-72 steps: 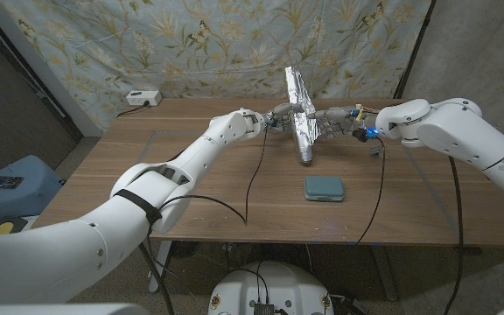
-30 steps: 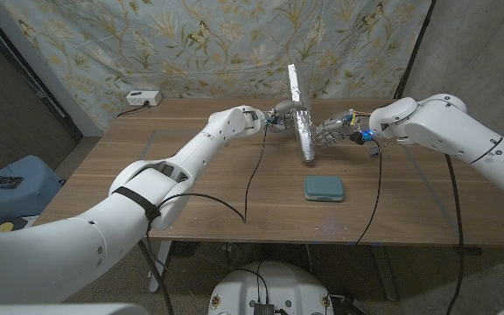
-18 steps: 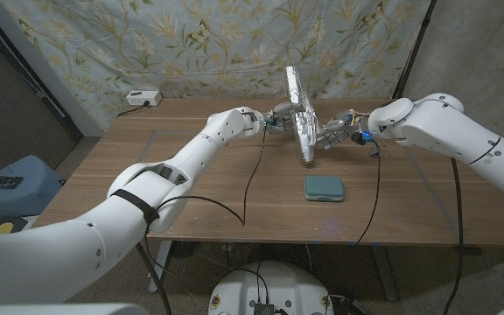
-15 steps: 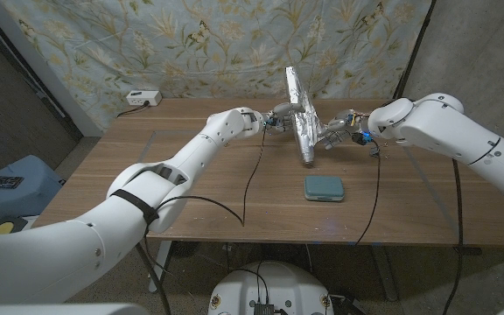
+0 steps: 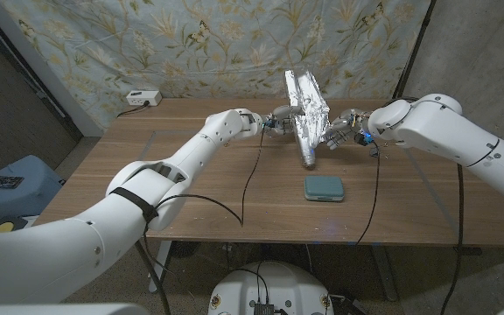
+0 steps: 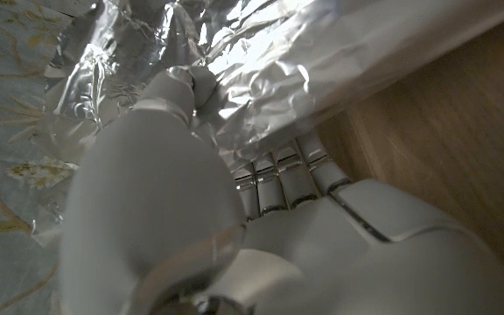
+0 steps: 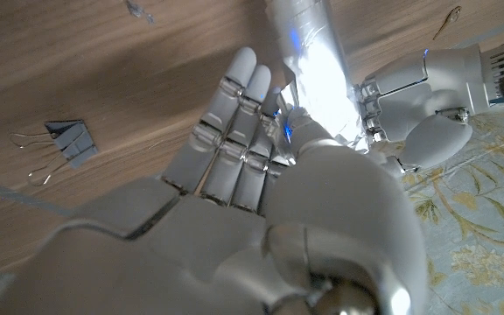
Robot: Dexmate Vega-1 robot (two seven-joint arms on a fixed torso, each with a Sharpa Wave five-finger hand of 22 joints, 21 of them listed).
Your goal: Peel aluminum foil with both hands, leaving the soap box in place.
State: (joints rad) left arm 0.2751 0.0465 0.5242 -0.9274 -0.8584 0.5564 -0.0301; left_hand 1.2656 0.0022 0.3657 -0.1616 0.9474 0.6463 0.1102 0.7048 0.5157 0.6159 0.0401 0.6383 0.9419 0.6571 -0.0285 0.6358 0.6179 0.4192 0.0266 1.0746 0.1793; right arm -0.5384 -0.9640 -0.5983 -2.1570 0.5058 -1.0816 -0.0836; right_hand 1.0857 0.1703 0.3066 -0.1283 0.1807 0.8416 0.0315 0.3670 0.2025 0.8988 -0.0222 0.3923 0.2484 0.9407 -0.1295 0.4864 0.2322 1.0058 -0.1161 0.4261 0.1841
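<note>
Wooden table [image 5: 191,192], floral curtain [image 5: 208,44] behind, white power strip [image 5: 142,98]

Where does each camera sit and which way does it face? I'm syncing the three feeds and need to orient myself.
Head view: on the robot's head, looking down at the table; both arms, left hand, right hand, foil, soap box.
Left wrist view: along the left hand's palm at foil.
Right wrist view: along the right hand's palm at foil, binder clip.
All share the foil.
</note>
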